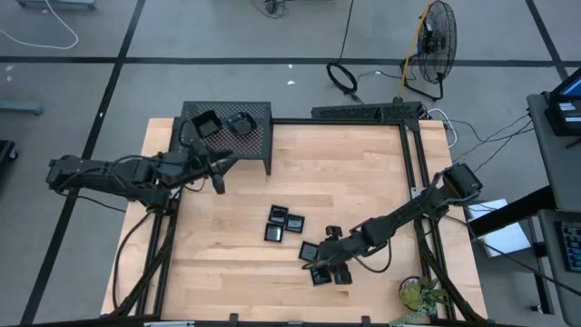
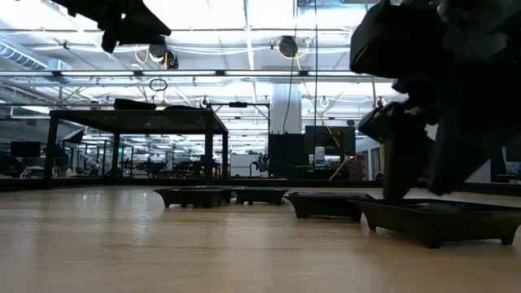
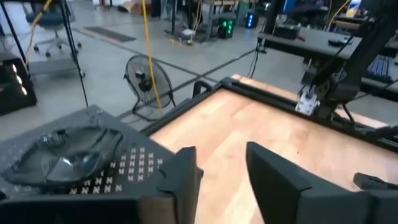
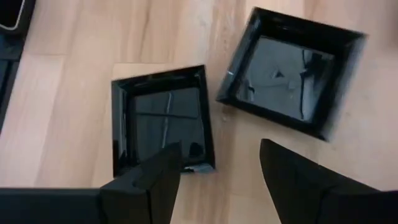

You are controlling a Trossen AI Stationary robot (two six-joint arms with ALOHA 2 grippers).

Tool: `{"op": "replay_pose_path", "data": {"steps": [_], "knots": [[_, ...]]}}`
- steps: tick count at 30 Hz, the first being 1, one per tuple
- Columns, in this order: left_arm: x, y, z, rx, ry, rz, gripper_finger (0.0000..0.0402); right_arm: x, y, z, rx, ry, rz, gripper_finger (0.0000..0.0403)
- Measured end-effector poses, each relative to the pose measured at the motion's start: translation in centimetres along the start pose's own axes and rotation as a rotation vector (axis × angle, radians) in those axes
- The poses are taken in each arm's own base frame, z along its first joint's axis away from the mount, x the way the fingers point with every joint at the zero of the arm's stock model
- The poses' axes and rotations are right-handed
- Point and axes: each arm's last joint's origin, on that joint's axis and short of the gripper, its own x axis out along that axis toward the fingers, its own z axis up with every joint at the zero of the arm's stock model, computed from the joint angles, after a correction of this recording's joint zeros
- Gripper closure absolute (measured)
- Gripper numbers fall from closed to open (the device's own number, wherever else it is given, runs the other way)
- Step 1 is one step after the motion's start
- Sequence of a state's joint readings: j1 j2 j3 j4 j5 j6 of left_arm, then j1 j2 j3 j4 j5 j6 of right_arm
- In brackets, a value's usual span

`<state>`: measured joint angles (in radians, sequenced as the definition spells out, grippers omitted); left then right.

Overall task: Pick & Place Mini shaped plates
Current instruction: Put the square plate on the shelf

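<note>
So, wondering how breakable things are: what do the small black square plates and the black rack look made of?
Small black square plates: glossy, mirror-like reflections, likely glazed ceramic or hard plastic. Black perforated rack: matte patterned holes, thin legs, probably painted metal.

Rack pair: two glossy black dishes [image 1: 222, 123], upper left, atop the mesh.
Centre cluster: three small square dishes [image 1: 283, 223], upright, close together.
Lower group: perhaps two square dishes [image 1: 310, 251], partly hidden.

Bright overhead lights, blurred wrist views.
</note>
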<state>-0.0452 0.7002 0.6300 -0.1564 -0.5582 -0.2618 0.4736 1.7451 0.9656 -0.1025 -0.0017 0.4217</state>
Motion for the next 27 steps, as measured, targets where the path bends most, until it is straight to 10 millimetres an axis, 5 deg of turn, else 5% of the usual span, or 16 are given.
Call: {"op": "replay_pose_path", "data": {"steps": [8,22,27], "knots": [[0.2,-0.1,-0.3,-0.050,0.026,0.001,0.0210,0.7,-0.1,-0.3,0.005,0.022,-0.008,0.0222],[1.9,-0.9,-1.5,-0.003,0.105,0.025,0.0206,0.7,0.1,-0.4,-0.075,0.045,0.037,0.0385],[2.4,-1.1,-1.6,-0.005,0.101,0.022,0.0206,0.2,0.2,-0.3,-0.118,0.037,0.049,0.0395]]}}
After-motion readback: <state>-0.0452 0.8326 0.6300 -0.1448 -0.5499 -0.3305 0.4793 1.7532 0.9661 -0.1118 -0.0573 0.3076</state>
